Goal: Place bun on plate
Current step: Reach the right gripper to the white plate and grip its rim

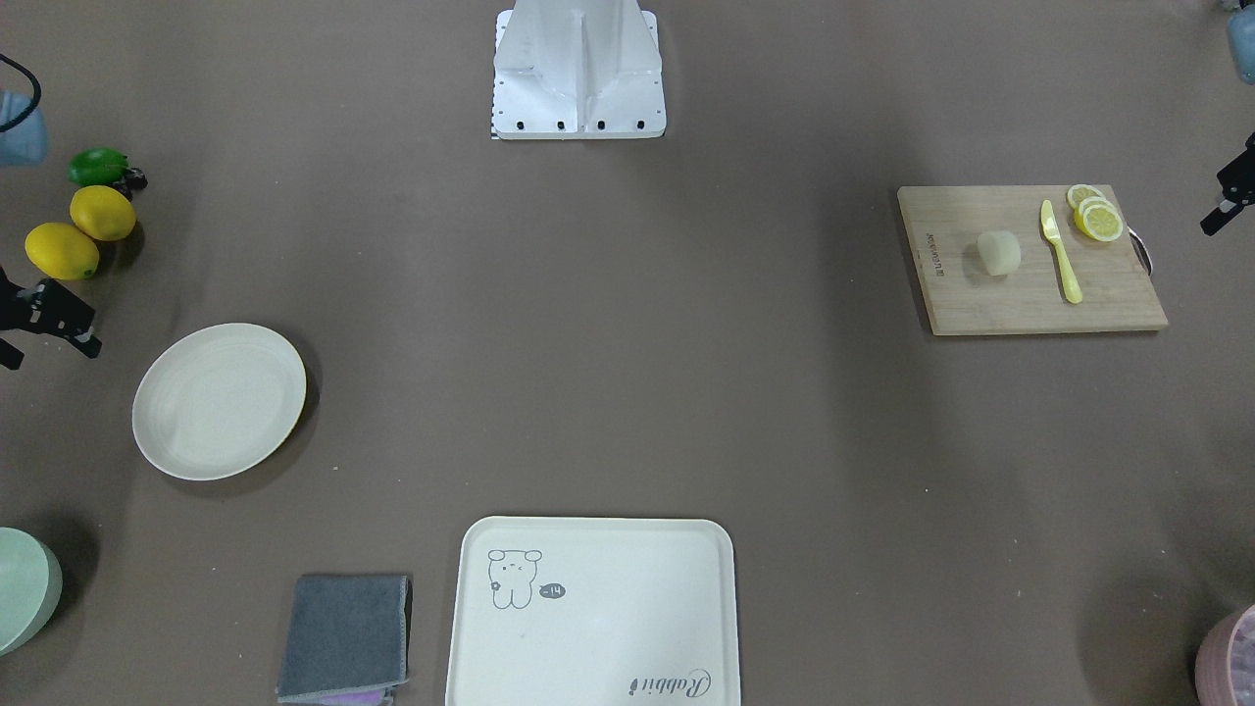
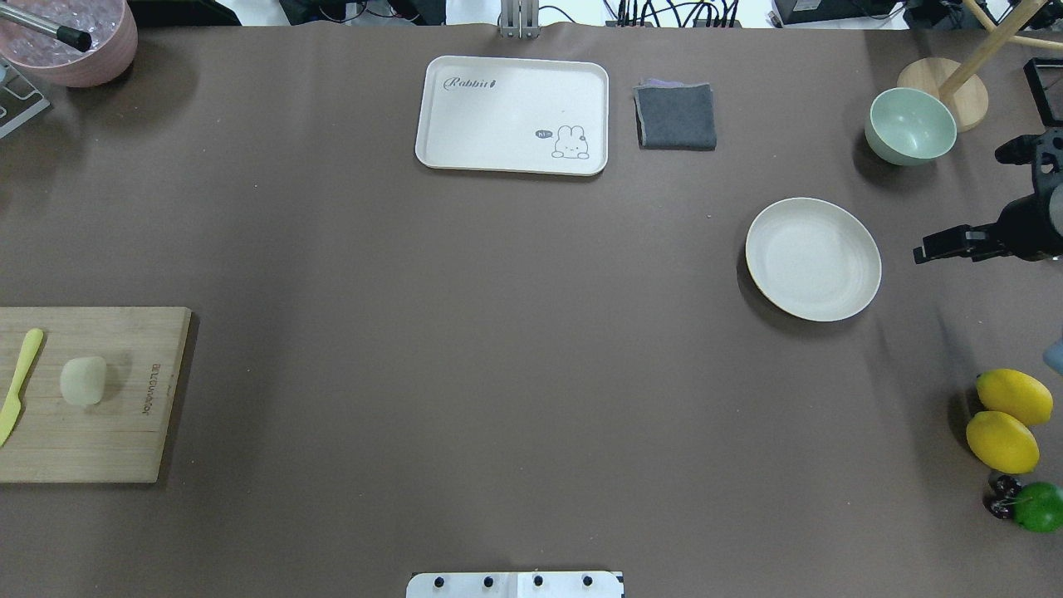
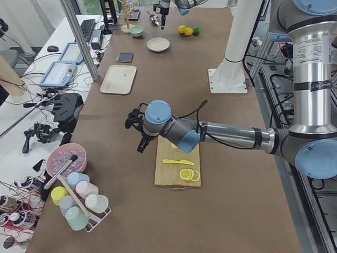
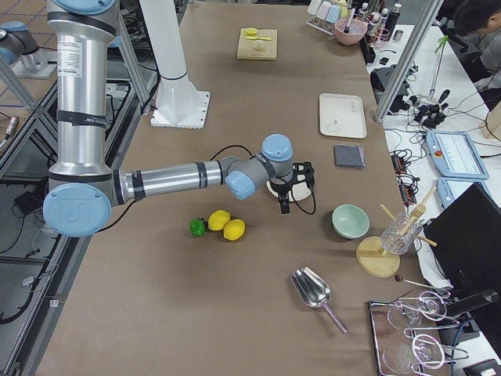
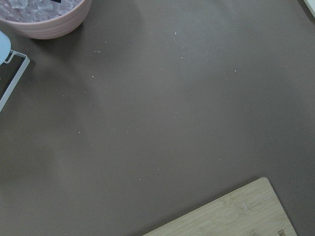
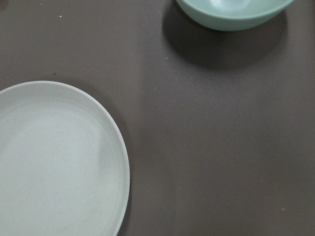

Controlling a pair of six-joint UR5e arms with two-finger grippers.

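step: the very start, by the look of it; bun not yet picked up, plate bare.
bun [image 1: 999,253]: resting on the wooden cutting board [image 1: 1029,294] at the robot's left end of the table, just beside the yellow knife [image 1: 1061,252], apart from the lemon slices [image 1: 1096,217].
plate [image 1: 219,400]: on the table at the robot's right end, well apart from the bun, near the green bowl [image 2: 910,125].
left gripper [image 3: 135,134]: hanging above the table just off the board's edge, fingers apart, nothing between them; bun not in its wrist view, only a corner of the board.
right gripper [image 1: 51,353]: beside the plate, fingers spread, holding nothing.
next move: probably bring the left gripper over the board, come down with a finger on either side of the bun, and close gently since it looks soft.
after that: a long carry across the table to the plate, or perhaps a hand-over to the right arm.
care: knife close by on one side, so approach from the clear sides.
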